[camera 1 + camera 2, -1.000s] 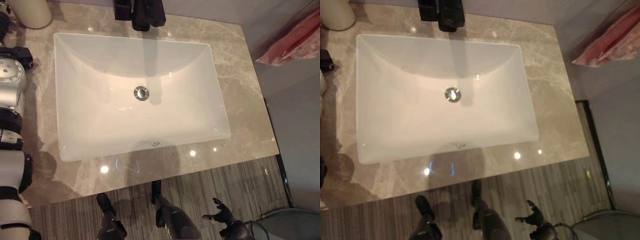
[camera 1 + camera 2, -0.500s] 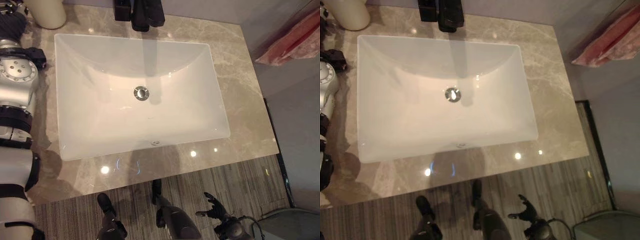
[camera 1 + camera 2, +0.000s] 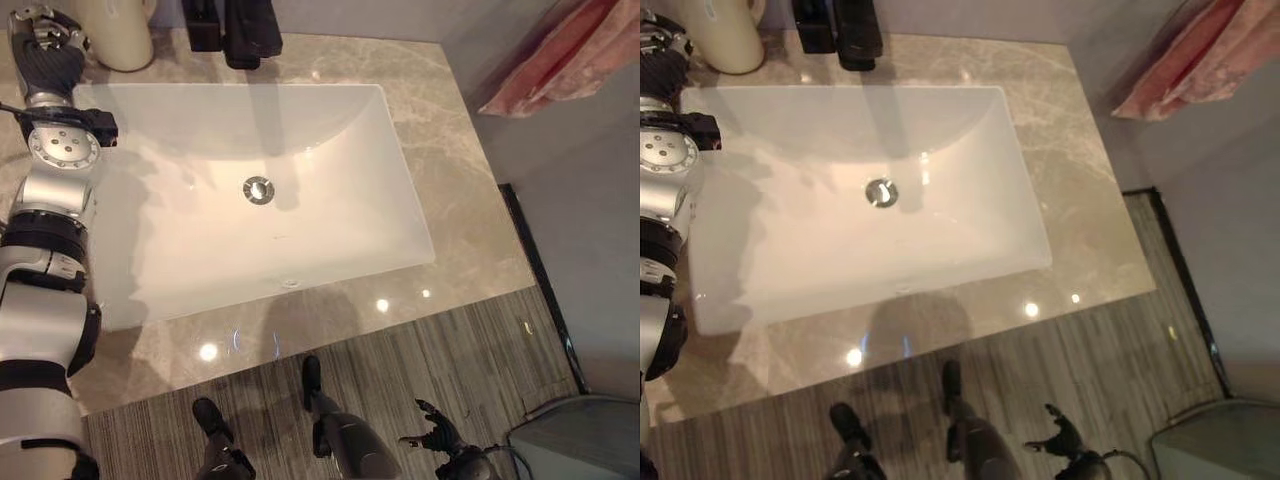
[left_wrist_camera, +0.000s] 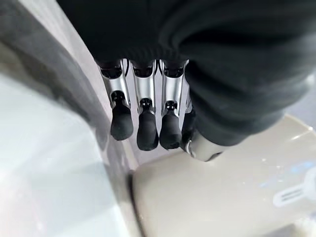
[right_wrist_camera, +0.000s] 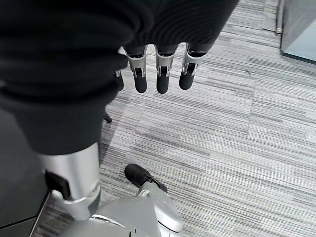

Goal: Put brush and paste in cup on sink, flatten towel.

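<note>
1. Presently, the left hand point(image 3: 45, 55), silver fingers with dark tips under a dark ribbed cover, hovers above the far left corner of the white rectangular sink basin point(image 3: 330, 210). In its wrist view the fingers point(image 4: 140, 131) are curled nearly shut, holding nothing.
2. Cream ceramic cup point(image 3: 115, 35): upright on the mottled beige stone counter point(image 3: 470, 230), beyond the sink's far left corner. It stands just beside the left hand, on the side nearer the black tap point(image 3: 235, 30); the wrist view shows the cup's pale wall point(image 4: 217, 197) close under the fingertips. Whether they touch cannot be told.
3. Inside of the cup: hidden from the head views. Whether brush or paste sits there cannot be told.
4. Pink crumpled towel point(image 3: 570, 55): hangs off past the sink's far right corner, bunched rather than flat, its long axis slanting away from the counter edge.
5. Right hand point(image 3: 440, 440): low over the grey striped floor point(image 5: 212, 148), near side of the sink, fingers loosely spread, empty.
6. Judgement: the towel lies well apart from the left hand, across the whole sink; the right arm is the nearer one for flattening it.
</note>
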You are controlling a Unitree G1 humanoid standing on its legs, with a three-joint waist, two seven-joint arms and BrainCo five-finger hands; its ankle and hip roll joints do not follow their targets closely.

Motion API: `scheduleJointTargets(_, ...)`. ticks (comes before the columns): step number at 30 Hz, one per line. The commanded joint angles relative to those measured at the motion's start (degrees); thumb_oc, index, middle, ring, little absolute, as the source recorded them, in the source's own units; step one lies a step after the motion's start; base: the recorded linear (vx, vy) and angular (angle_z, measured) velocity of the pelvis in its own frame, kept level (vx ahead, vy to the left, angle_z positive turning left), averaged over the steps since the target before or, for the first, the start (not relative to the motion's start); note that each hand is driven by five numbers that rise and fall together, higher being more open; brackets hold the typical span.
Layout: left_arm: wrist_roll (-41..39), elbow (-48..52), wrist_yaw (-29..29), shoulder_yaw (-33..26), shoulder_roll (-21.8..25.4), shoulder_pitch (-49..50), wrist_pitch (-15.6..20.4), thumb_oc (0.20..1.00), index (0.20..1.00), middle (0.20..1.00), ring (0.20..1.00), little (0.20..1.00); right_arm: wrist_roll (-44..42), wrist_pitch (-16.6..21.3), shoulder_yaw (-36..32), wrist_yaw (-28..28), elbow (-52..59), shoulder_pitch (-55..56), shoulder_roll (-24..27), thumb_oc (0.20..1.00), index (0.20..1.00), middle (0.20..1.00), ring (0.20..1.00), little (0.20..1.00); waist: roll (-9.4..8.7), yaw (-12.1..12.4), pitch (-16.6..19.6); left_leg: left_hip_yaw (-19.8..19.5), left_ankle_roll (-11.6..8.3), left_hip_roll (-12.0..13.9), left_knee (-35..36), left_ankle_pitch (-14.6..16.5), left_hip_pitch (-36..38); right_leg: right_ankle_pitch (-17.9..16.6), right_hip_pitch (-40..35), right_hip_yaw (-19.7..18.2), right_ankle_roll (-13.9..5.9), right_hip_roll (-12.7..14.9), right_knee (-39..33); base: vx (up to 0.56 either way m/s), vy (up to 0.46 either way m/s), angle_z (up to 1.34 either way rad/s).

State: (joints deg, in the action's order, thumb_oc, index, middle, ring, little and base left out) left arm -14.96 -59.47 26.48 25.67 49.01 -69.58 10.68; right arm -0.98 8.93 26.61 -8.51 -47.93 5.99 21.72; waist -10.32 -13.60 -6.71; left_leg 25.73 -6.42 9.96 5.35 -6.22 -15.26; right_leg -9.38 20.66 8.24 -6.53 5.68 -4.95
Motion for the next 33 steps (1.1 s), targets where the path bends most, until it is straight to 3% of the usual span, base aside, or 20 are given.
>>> scheduleJointTargets(1, 6.7, -2.5, 4.2, -0.9, 0.7, -1.0, -0.7, 0.200, 0.200, 0.200, 0.200, 0.200, 0.1, 1.3, -1.2, -0.7, -0.7, 0.5, 2.4, 1.000, 1.000, 1.000, 1.000, 1.000, 1.13, -0.4, -0.8, -5.4, -2.82, 2.8, -0.3, 2.1, 1.1, -3.1, 0.0, -1.3, -7.63, 3.4, -0.1, 0.04, -0.091, 0.02)
scheduleJointTargets(5, 9.0, 3.8, 8.3, -7.5, 1.6, 8.5, -0.8, 0.200, 0.200, 0.200, 0.200, 0.200, 1.2, 0.4, -2.0, -1.9, -5.6, 0.8, 0.0, 1.000, 1.000, 1.000, 1.000, 1.000, 1.55, 1.6, -0.5, -5.5, -2.57, 3.2, -0.3, 0.6, 3.0, -2.7, -2.9, 0.4, -6.55, 3.6, -0.1, 0.00, -0.122, 0.03)
scheduleJointTargets(7, 11.0, 21.4, 11.2, -17.8, 1.3, 23.2, 0.2, 0.200, 0.200, 0.200, 0.200, 0.200, 2.4, -1.2, -3.6, -2.0, -9.8, 0.1, -1.7, 1.000, 1.000, 1.000, 1.000, 1.000, 2.78, 4.2, -0.1, -5.9, -2.65, 3.3, -0.3, 1.0, 6.1, -0.9, -6.7, 1.5, -5.83, 3.7, -0.1, 0.07, -0.069, 0.18)
scheduleJointTargets(8, 11.0, 21.5, 11.1, -18.0, 1.3, 23.3, 0.2, 0.200, 0.200, 0.200, 0.200, 0.200, 2.4, -1.2, -3.6, -2.0, -9.8, 0.1, -1.6, 1.000, 1.000, 1.000, 1.000, 1.000, 2.82, 4.2, -0.1, -5.9, -2.65, 3.3, -0.3, 1.1, 6.1, -0.9, -6.8, 1.5, -5.83, 3.7, -0.1, 0.08, -0.030, 0.44)
scheduleJointTargets(9, 10.8, 27.9, 10.9, -23.8, 0.7, 32.2, 1.6, 0.200, 0.200, 0.200, 0.200, 0.200, 2.8, -2.1, -5.2, -2.0, -12.0, -0.9, -2.3, 1.000, 1.000, 1.000, 1.000, 1.000, 3.48, 5.5, 0.5, -5.9, -2.67, 3.3, -0.3, 1.3, 8.0, -0.1, -8.9, 2.0, -5.45, 3.8, -0.1, 0.05, -0.002, 0.43)
scheduleJointTargets(11, 11.1, 34.4, 9.8, -28.8, -1.3, 40.0, 2.8, 0.200, 0.200, 0.200, 0.200, 0.200, 3.1, -2.6, -6.2, -1.8, -13.0, -1.6, -2.3, 1.000, 1.000, 1.000, 1.000, 1.000, 4.28, 6.0, 1.2, -5.6, -2.67, 3.3, -0.3, 1.7, 10.0, 0.6, -10.9, 2.3, -5.21, 3.7, -0.1, 0.06, 0.011, 0.11)
scheduleJointTargets(12, 10.0, 37.0, 8.7, -32.9, -3.2, 46.8, 4.2, 0.357, 0.357, 0.357, 0.357, 0.357, 3.1, -3.0, -7.7, -1.8, -14.7, -2.4, -2.6, 1.000, 1.000, 1.000, 1.000, 1.000, 5.00, 6.6, 2.1, -5.4, -2.55, 3.1, -0.3, 1.9, 11.6, 1.1, -12.5, 2.4, -4.95, 3.6, -0.1, 0.04, 0.025, -0.02)
scheduleJointTargets(14, 8.5, 43.7, 5.8, -37.9, -8.3, 57.4, 6.2, 0.429, 0.429, 0.429, 0.429, 0.429, 3.0, -3.3, -9.4, -1.5, -15.7, -3.2, -3.0, 1.000, 1.000, 1.000, 1.000, 1.000, 5.85, 7.7, 3.0, -5.3, -2.42, 3.1, -0.3, 2.0, 13.5, 1.9, -14.7, 2.8, -4.49, 3.5, -0.1, 0.01, 0.012, 0.07)
scheduleJointTargets(16, 8.1, 45.8, 5.0, -39.1, -10.4, 60.4, 6.4, 0.558, 0.558, 0.558, 0.558, 0.558, 3.1, -3.4, -9.5, -1.4, -16.5, -3.4, -3.2, 1.000, 1.000, 1.000, 1.000, 1.000, 6.29, 7.9, 3.2, -5.3, -2.35, 3.1, -0.3, 2.0, 14.2, 2.3, -15.5, 3.0, -4.35, 3.4, -0.1, 0.00, -0.005, 0.13)
scheduleJointTargets(17, 7.6, 47.3, 4.4, -40.0, -11.7, 62.5, 6.7, 0.580, 0.580, 0.580, 0.580, 0.580, 3.0, -3.4, -10.0, -1.3, -16.2, -3.6, -3.4, 1.000, 1.000, 1.000, 1.000, 1.000, 6.46, 8.2, 3.4, -5.5, -2.36, 3.2, -0.3, 1.9, 14.4, 2.5, -16.0, 3.2, -4.22, 3.4, -0.1, -0.02, -0.024, 0.08)
scheduleJointTargets(18, 7.9, 51.5, 3.0, -42.1, -14.5, 67.4, 7.3, 1.000, 1.000, 1.000, 1.000, 1.000, 1.6, -3.0, -11.0, -0.8, -16.4, -4.0, -3.7, 1.000, 1.000, 1.000, 1.000, 1.000, 6.95, 9.0, 3.7, -5.9, -2.43, 3.4, -0.3, 1.7, 15.0, 3.1, -17.3, 3.6, -3.87, 3.1, -0.1, 0.00, 0.000, 0.00)
scheduleJointTargets(24, 7.2, 59.3, -0.6, -47.7, -22.1, 81.3, 9.1, 1.000, 1.000, 1.000, 1.000, 1.000, -3.2, -1.3, -12.1, 2.5, -16.0, -2.7, -4.5, 1.000, 1.000, 1.000, 1.000, 1.000, 7.50, 11.8, 3.5, -7.2, -2.65, 4.5, -0.3, 0.9, 16.5, 5.3, -20.6, 5.3, -2.36, 1.7, -0.1, 0.00, -0.077, 0.13)
scheduleJointTargets(31, 6.3, 50.9, 2.1, -50.9, -23.5, 82.7, 8.1, 1.000, 1.000, 1.000, 1.000, 1.000, 4.2, -1.5, -7.1, 1.7, -13.0, -4.1, -1.7, 1.000, 1.000, 1.000, 1.000, 1.000, 7.83, 15.8, -0.9, -11.7, -3.80, 6.3, -0.3, -3.6, 13.7, 7.3, -21.8, 9.2, 0.11, -1.3, -0.1, -0.10, -0.127, 0.29)
scheduleJointTargets(33, 3.3, 43.8, 2.7, -50.3, -25.3, 82.3, 7.0, 1.000, 1.000, 1.000, 1.000, 1.000, 5.4, -2.1, -8.2, 0.7, -14.0, -4.3, -0.2, 1.000, 1.000, 1.000, 1.000, 1.000, 7.80, 17.0, -3.2, -14.0, -4.08, 6.1, -2.9, -5.1, 11.5, 8.5, -23.2, 11.0, 1.02, -1.8, -0.1, -0.11, -0.192, 0.60)
